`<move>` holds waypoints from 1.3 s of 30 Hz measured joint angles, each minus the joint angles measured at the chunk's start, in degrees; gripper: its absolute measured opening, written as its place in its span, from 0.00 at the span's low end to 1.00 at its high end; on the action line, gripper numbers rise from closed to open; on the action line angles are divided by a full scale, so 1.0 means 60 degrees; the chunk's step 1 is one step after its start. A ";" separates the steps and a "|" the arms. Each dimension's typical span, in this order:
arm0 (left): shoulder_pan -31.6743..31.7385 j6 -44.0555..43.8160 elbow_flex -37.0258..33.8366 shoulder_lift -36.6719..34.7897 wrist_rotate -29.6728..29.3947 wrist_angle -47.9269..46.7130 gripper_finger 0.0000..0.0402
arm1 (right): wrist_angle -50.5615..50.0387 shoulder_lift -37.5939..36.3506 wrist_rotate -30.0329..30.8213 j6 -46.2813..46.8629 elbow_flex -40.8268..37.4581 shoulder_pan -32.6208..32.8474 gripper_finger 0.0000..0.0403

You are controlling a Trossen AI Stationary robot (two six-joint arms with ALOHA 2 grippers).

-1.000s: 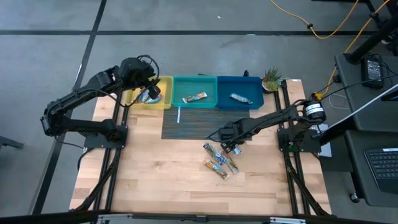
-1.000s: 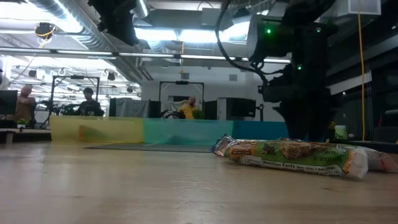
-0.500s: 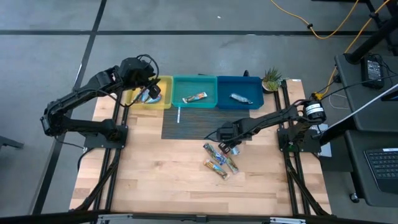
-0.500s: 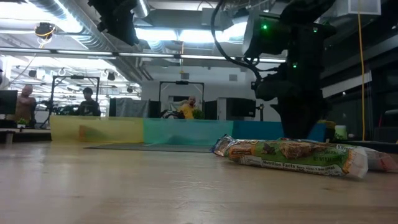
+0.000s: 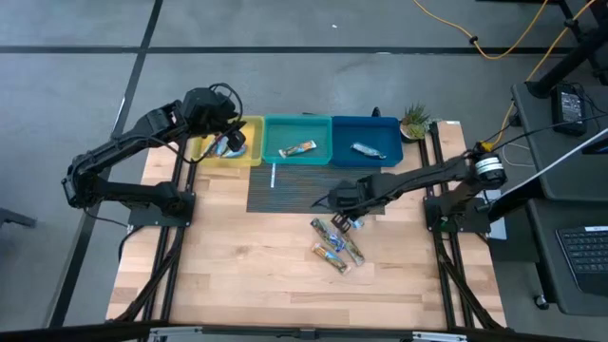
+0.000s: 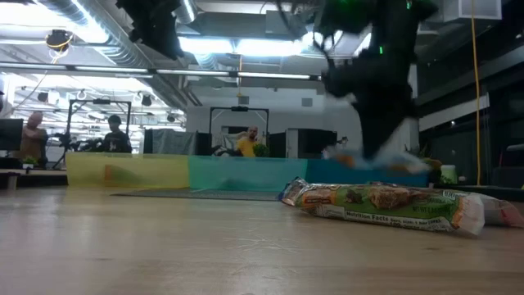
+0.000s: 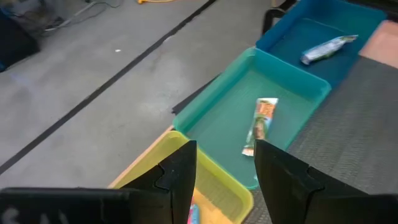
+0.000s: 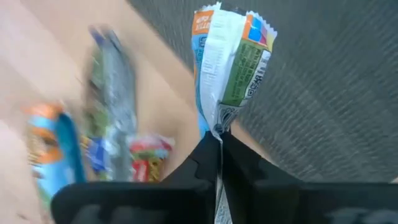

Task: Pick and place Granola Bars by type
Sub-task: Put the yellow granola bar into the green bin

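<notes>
Bars (image 5: pixel 334 249) lie on wooden table (image 5: pixel 237 266) beside dark mat (image 5: pixel 294 193).

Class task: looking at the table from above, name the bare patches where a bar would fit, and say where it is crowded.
Free: the bare wood left of the bar pile, and the dark mat below the teal bin. Crowded: around the pile, where the right pincer holds a bar, and the yellow bin, where the left pincer hangs.

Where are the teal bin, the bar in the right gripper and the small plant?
teal bin (image 5: pixel 297 161): high view, front rim.
bar in the right gripper (image 8: pixel 227 68): right wrist view, wrapper middle.
small plant (image 5: pixel 414 121): high view, leaves.
</notes>
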 joint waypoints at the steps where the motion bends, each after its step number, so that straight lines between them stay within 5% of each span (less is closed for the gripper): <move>1: 0.0000 0.0003 0.0000 0.0000 0.0108 -0.0004 0.38 | -0.0125 -0.0205 0.0264 -0.0094 0.0205 0.0000 0.04; 8: 0.0000 0.0000 0.0000 0.0000 0.0357 -0.0011 0.38 | -0.0014 -0.1966 0.1751 -0.2650 0.1343 0.0099 0.03; 18: 0.0000 0.0004 -0.0004 0.0000 0.0412 -0.0047 0.38 | 0.2882 -0.3564 0.1564 -0.7864 0.1622 0.0811 0.02; 39: 0.0000 0.0241 -0.0004 0.0000 0.0445 -0.0073 0.38 | 0.4509 -0.3684 0.0834 -0.9030 0.1622 0.0353 0.02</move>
